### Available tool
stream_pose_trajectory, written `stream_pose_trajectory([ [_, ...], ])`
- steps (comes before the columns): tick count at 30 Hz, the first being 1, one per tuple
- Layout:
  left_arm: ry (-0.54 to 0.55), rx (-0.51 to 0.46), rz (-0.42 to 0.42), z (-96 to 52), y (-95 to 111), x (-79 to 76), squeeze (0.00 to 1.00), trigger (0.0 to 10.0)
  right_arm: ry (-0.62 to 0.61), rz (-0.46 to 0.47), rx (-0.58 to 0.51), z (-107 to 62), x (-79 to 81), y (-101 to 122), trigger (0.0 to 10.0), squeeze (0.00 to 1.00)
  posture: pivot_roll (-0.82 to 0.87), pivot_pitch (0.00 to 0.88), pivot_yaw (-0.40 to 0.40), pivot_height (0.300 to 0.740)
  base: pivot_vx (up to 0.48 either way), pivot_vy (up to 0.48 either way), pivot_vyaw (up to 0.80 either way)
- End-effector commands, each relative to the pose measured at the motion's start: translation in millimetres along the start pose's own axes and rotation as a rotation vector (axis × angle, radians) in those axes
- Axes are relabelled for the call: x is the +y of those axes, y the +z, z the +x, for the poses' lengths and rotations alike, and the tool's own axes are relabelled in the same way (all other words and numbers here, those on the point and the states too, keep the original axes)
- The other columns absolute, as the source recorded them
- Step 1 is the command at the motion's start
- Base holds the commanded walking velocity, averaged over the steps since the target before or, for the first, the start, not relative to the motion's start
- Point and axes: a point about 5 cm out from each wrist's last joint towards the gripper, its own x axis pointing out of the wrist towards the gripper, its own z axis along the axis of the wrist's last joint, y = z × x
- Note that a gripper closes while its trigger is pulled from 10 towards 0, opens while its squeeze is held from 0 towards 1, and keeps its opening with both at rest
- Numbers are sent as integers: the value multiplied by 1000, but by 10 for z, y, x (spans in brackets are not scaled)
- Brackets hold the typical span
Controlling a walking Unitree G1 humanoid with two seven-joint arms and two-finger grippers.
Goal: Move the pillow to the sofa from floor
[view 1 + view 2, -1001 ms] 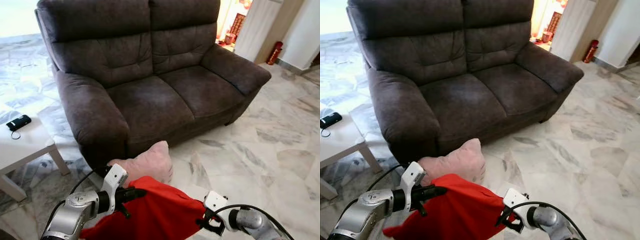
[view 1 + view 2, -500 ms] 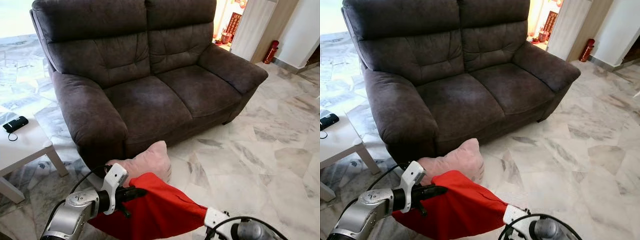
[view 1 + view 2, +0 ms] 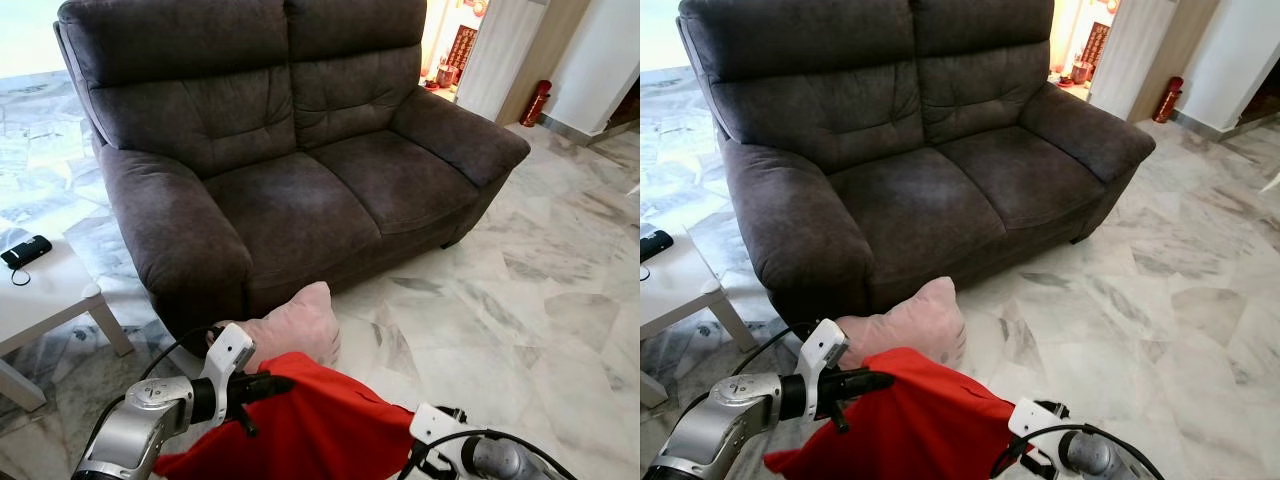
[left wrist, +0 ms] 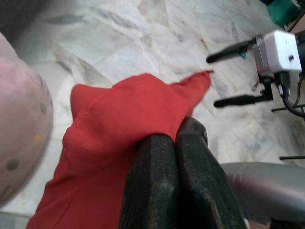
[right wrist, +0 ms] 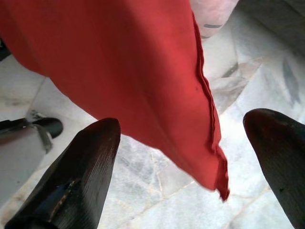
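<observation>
Left eye view: the left gripper (image 3: 262, 386) is clamped on the upper edge of a red fabric pillow cover (image 3: 310, 425), which hangs below it toward the marble floor (image 3: 520, 300). The left wrist view confirms this: both black fingers (image 4: 157, 191) are pressed together with the red fabric pinched between them. The right gripper (image 4: 233, 74) is spread wide. In the right wrist view its two fingers (image 5: 71, 176) stand well apart with the lower corner of the red fabric between them, touching neither.

A pale pink cushion with small dots (image 3: 295, 325) lies on the floor, leaning against the front base of the dark brown two-seat fabric sofa (image 3: 290, 150), below the sofa's left armrest. The red fabric is just beside it, nearer the robot.

A white low table (image 3: 45, 295) stands at the sofa's left side, with a small black device (image 3: 25, 250) near its far edge. A red fire extinguisher (image 3: 536, 103) stands by the far wall.
</observation>
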Motion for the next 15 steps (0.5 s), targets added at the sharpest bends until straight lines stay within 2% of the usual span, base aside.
stream_pose_trajectory([
  [1, -72, -98, 64, 3, 259, -85, 0, 10000, -6, -13, 22, -11, -18, -33, 10000, 0, 79, 0, -96, 740, 0, 0, 0],
  [4, -78, -96, 65, -8, 266, -94, 0, 10000, 11, -9, 31, -9, 1, -47, 10000, 0, 83, 0, -99, 740, 0, 0, 0],
  [7, -84, -98, 63, -24, 274, -104, 0, 10000, 81, -22, 59, -9, 113, -109, 10000, 0, 87, 0, -99, 740, 0, 0, 0],
  [15, -134, -70, 79, -76, 269, -155, 0, 10000, 89, -46, 60, 6, 151, -97, 10000, 0, 95, 0, -99, 740, 0, 0, 0],
])
